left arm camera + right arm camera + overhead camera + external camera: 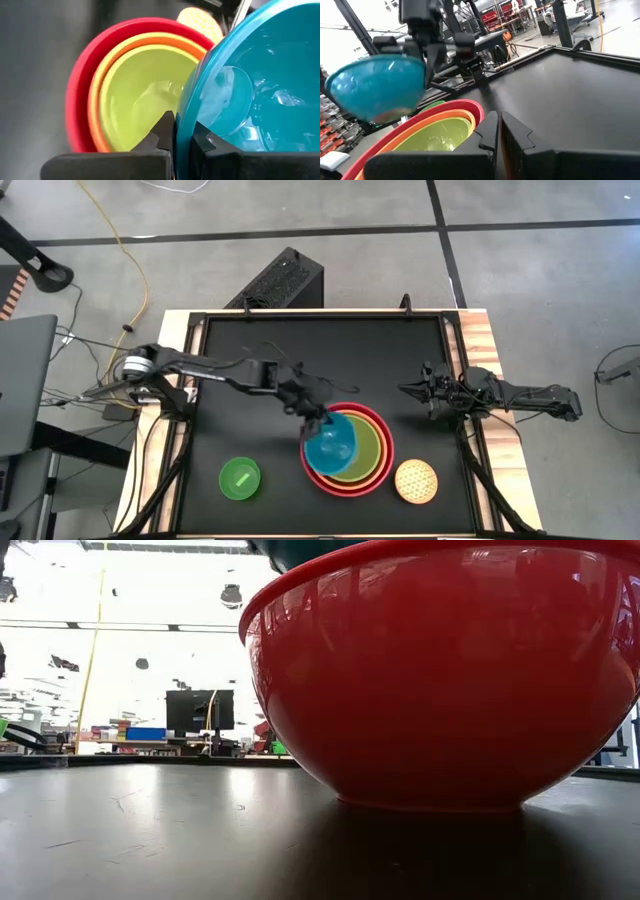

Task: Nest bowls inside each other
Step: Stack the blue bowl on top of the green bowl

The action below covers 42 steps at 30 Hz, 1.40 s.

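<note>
Large red bowl [347, 482] sits upright on the table, rim up, glossy. Orange bowl [379, 442] is nested inside it, and an olive-green bowl [362, 452] is nested inside the orange, all three concentric and level. Blue bowl [329, 444] is off the table, raised above the red bowl's left rim, translucent, tilted, its edge pinched; it is not seated in the stack. Tan dotted-pattern bowl [416, 481] stands alone just beside the red bowl's right side. Small bright green bowl [240, 478] stands alone well left of the red bowl.
</note>
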Available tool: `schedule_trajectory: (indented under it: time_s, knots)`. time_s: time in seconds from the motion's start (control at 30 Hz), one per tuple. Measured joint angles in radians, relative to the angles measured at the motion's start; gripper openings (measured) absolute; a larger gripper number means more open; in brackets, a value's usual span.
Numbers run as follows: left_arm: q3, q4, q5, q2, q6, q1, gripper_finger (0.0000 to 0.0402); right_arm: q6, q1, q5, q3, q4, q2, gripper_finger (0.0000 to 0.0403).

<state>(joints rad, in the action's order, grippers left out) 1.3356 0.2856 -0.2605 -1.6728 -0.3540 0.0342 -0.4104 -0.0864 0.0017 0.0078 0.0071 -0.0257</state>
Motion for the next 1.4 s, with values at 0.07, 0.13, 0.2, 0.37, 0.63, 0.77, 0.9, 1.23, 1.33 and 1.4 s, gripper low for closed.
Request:
schedule_trajectory:
  time_s: [0.07,0.13,0.2,0.37,0.63,0.77,0.9,1.23,1.33,1.4]
  knots:
    - [0.020,-0.011,-0.008,-0.052,-0.015,0.001,0.0000,0.000,0.000,0.000,0.000,0.000,0.000,0.0038]
    - [0.055,-0.002,-0.008,-0.108,-0.015,0.001,0.0000,0.000,0.000,0.000,0.000,0.000,0.000,0.0038]
    - [0.097,0.005,-0.007,-0.161,-0.015,0.005,0.0000,0.000,0.000,0.000,0.000,0.000,0.000,0.0038]
    - [0.234,0.115,-0.012,-0.281,0.018,0.014,0.0000,0.000,0.000,0.000,0.000,0.000,0.000,0.0038]
    - [0.338,0.228,0.018,-0.369,0.044,0.013,0.0000,0.000,0.000,0.000,0.000,0.000,0.000,0.0038]
    - [0.329,0.243,0.040,-0.380,0.038,0.014,0.0000,0.000,0.000,0.000,0.000,0.000,0.000,0.0038]
    - [0.327,0.261,0.066,-0.390,0.046,0.014,0.0007,0.000,0.000,0.000,0.000,0.000,0.000,0.0038]
    - [0.328,0.266,0.062,-0.390,0.062,0.018,0.0075,0.000,0.000,0.000,0.000,0.000,0.000,0.0038]
    - [0.328,0.292,0.062,-0.390,0.073,0.018,0.0094,0.000,0.000,0.000,0.000,0.000,0.000,0.0038]
    - [0.345,0.335,0.060,-0.390,0.083,0.017,0.0103,0.000,0.000,0.000,0.000,0.000,0.000,0.0038]
